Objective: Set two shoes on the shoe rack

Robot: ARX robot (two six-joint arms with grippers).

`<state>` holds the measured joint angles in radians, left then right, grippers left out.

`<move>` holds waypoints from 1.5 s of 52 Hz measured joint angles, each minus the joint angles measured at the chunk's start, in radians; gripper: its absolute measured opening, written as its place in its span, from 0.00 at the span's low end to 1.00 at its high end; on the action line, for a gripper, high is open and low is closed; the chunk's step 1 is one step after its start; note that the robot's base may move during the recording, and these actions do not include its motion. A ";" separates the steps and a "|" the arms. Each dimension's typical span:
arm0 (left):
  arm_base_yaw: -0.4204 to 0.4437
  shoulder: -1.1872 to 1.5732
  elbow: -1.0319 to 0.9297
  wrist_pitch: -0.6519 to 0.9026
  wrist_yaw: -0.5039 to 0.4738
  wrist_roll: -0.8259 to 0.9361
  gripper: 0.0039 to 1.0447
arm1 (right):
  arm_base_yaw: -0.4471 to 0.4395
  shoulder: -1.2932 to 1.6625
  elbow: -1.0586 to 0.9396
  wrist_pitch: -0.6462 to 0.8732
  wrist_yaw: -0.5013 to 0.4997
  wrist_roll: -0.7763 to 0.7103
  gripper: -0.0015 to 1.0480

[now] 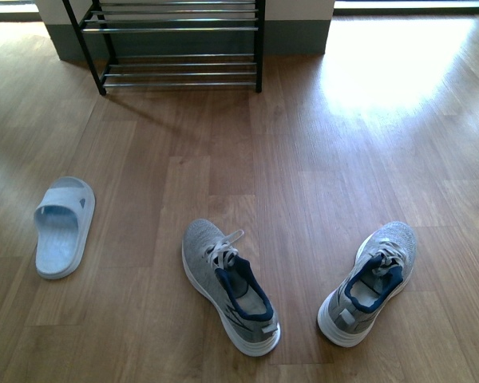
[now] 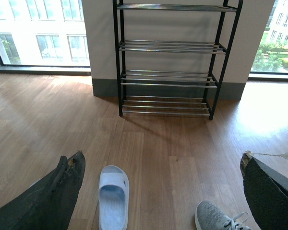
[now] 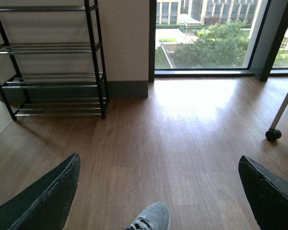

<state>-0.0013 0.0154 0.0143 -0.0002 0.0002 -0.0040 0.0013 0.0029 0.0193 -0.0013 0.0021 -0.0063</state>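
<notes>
Two grey knit sneakers with white soles lie on the wooden floor in the front view: the left shoe (image 1: 227,284) and the right shoe (image 1: 370,280), toes pointing away from me. The black shoe rack (image 1: 176,44) with chrome bars stands against the far wall. Neither arm shows in the front view. My left gripper (image 2: 162,163) is open above the floor, with the toe of the left shoe (image 2: 216,218) near one finger. My right gripper (image 3: 158,165) is open, with the toe of the right shoe (image 3: 150,218) between its fingers, lower down. The rack (image 2: 169,60) (image 3: 50,62) shows in both wrist views.
A pale blue slide sandal (image 1: 62,226) lies on the floor left of the shoes, and shows in the left wrist view (image 2: 113,196). A caster wheel on a white leg (image 3: 273,134) stands at the right by the window. The grey wall base runs behind the rack.
</notes>
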 joint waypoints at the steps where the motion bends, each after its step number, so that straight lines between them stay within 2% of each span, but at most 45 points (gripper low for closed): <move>1: 0.000 0.000 0.000 0.000 0.000 0.000 0.91 | 0.000 0.000 0.000 0.000 0.000 0.000 0.91; 14: -0.002 0.000 0.000 0.001 -0.009 -0.005 0.91 | 0.000 0.000 0.000 0.000 0.000 0.000 0.91; 15: -0.017 0.011 0.000 0.011 -0.063 -0.034 0.91 | 0.000 0.000 0.000 0.000 0.000 0.000 0.91; 16: -0.046 0.029 0.000 0.039 -0.156 -0.068 0.91 | 0.000 0.000 0.000 0.000 0.000 0.000 0.91; 17: -0.099 0.072 0.000 0.102 -0.297 -0.133 0.91 | 0.000 0.000 0.000 0.000 0.000 0.000 0.91; 19: -0.146 0.174 0.010 0.180 -0.457 -0.237 0.91 | 0.000 0.000 0.000 0.000 0.000 0.000 0.91; 21: -0.142 0.296 0.035 0.233 -0.515 -0.351 0.91 | 0.000 0.000 0.000 0.000 -0.002 0.000 0.91; 23: -0.124 0.428 0.061 0.285 -0.482 -0.420 0.91 | 0.000 0.000 0.000 0.000 -0.002 0.000 0.91; 25: -0.107 0.568 0.094 0.347 -0.404 -0.476 0.91 | 0.000 0.000 0.000 0.000 -0.002 0.000 0.91; 29: -0.104 0.741 0.139 0.412 -0.336 -0.503 0.91 | 0.000 0.000 0.000 0.000 -0.002 0.000 0.91; 34: -0.109 1.054 0.240 0.509 -0.185 -0.517 0.91 | 0.000 0.000 0.000 0.000 -0.002 0.000 0.91; 37: -0.130 1.255 0.315 0.536 -0.154 -0.511 0.91 | 0.000 0.000 0.000 0.000 -0.002 0.000 0.91; 46: -0.214 1.711 0.540 0.529 0.005 -0.486 0.91 | 0.000 0.000 0.000 0.000 -0.002 0.000 0.91; 51: -0.249 1.911 0.650 0.547 0.092 -0.543 0.91 | 0.000 0.000 0.000 0.000 -0.002 0.000 0.91; 59: -0.280 2.160 0.789 0.529 0.142 -0.660 0.91 | 0.000 0.000 0.000 0.000 -0.002 0.000 0.91; 66: -0.304 2.360 0.927 0.451 0.213 -0.752 0.91 | 0.000 0.000 0.000 0.000 -0.002 0.000 0.91; 78: -0.323 2.533 1.139 0.309 0.303 -0.803 0.91 | 0.000 0.000 0.000 0.000 -0.002 0.000 0.91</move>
<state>-0.3244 2.5484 1.1530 0.3084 0.3027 -0.8066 0.0013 0.0029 0.0193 -0.0013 0.0006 -0.0063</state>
